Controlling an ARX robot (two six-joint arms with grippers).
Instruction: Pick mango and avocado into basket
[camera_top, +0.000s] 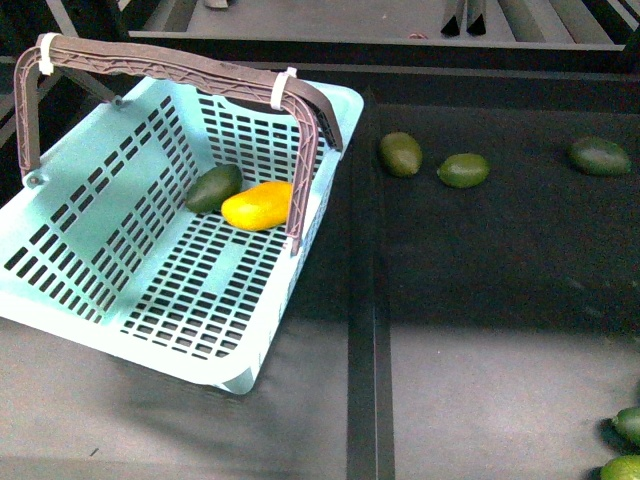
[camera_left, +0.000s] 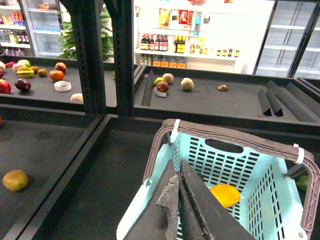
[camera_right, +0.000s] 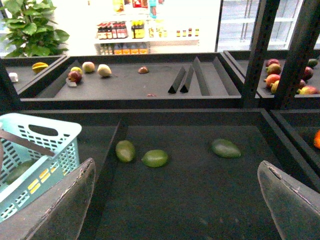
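The basket fills the left half of the front view, standing on the dark surface with its brown handles raised over it and bound by white ties. Inside it, toward the upper right of its slotted floor, the mango lies touching the avocado, which sits just left of it against the far wall.

On the surface to the right of the basket, in the upper part of the frame, three loose green avocados lie apart from each other: one nearest the basket, a brighter one just beside it, and a third near the right edge. Two more green fruits show at the lower right corner.

In the left wrist view, the left pincer hangs above the basket with its fingers pressed together, holding nothing. In the right wrist view, the right pincer is spread wide over the bare surface, also holding nothing.
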